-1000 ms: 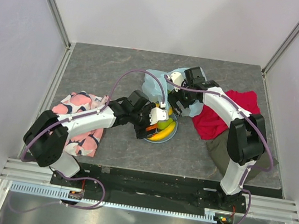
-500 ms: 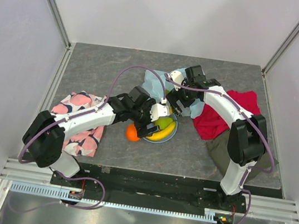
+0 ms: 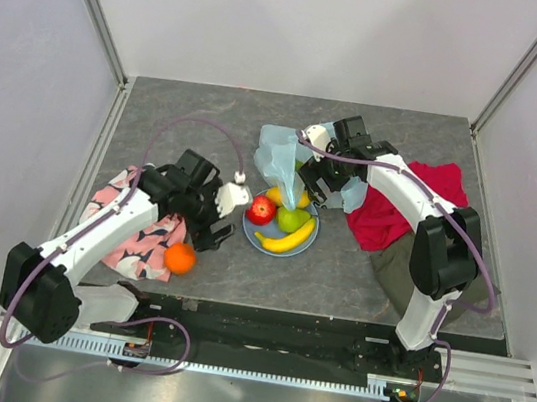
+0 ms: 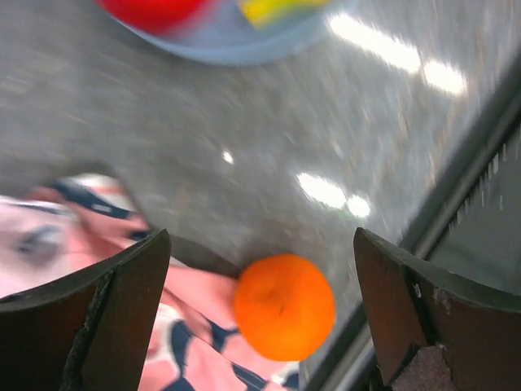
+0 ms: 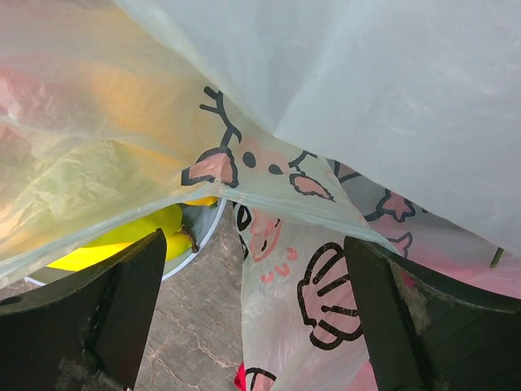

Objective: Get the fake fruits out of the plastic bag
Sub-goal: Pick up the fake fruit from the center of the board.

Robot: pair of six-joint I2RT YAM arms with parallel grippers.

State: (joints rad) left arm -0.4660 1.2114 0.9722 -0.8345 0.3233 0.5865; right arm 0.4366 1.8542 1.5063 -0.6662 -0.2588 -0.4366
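Left gripper (image 4: 262,269) is wide open and empty, above the orange (image 4: 284,306) on the pink cloth (image 4: 49,236). Right gripper (image 5: 256,244) is wide open too, no pinch visible. The bag (image 3: 283,158) hangs over the plate (image 3: 309,241). It's thin, limp, slippery film, so pinch a bunched fold.

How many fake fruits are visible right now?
6: orange at the pink cloth's edge; red apple, green pear, banana and a yellowish fruit on the plate; a green one in the bag by the right gripper. The bag may hide more.
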